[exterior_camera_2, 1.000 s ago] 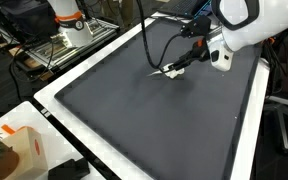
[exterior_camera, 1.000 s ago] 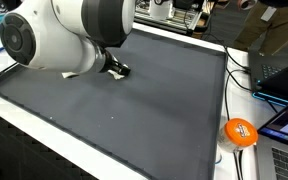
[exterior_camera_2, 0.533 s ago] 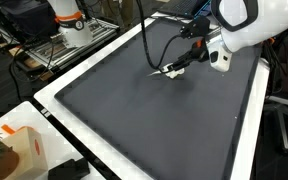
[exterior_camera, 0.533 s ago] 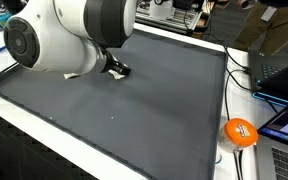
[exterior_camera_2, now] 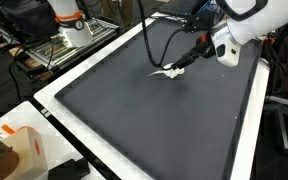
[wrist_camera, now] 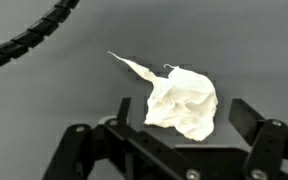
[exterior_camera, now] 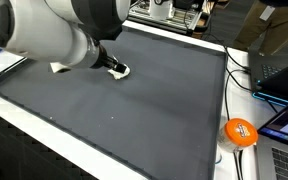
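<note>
A crumpled white cloth (wrist_camera: 181, 100) with a thin twisted tail lies on the dark grey mat (exterior_camera: 159, 110). In the wrist view my gripper (wrist_camera: 184, 120) hangs just above it, open, with one black finger on each side of the cloth and neither touching it. In both exterior views the cloth (exterior_camera_2: 166, 72) (exterior_camera: 121, 71) shows as a small white patch under the gripper (exterior_camera_2: 188, 61) (exterior_camera: 110, 63). The black gripper hides part of the cloth in an exterior view.
The mat (exterior_camera_2: 134, 110) lies on a white table. An orange round object (exterior_camera: 240, 131), cables (exterior_camera: 234, 72) and laptops (exterior_camera: 284, 75) sit beside the mat. A cardboard box (exterior_camera_2: 19, 150) and another robot's base (exterior_camera_2: 69, 22) stand past the mat's other edges.
The arm has lifted a little away from the mat. The cloth has stayed where it lay, and the jaws remain open.
</note>
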Robot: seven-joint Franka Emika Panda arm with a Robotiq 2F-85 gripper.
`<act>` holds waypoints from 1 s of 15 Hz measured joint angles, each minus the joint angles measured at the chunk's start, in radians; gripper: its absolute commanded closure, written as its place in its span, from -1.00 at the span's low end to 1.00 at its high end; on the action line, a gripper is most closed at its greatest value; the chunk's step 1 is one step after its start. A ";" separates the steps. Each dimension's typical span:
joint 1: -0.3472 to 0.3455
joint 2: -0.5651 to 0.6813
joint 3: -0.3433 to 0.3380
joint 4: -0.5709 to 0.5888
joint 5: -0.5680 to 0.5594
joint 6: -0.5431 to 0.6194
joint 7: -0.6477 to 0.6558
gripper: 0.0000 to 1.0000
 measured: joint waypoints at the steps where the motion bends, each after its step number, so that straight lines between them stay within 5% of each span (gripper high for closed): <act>1: -0.007 -0.009 0.001 0.007 0.003 0.012 -0.002 -1.00; 15: -0.058 -0.113 0.004 0.071 0.087 0.050 0.058 -1.00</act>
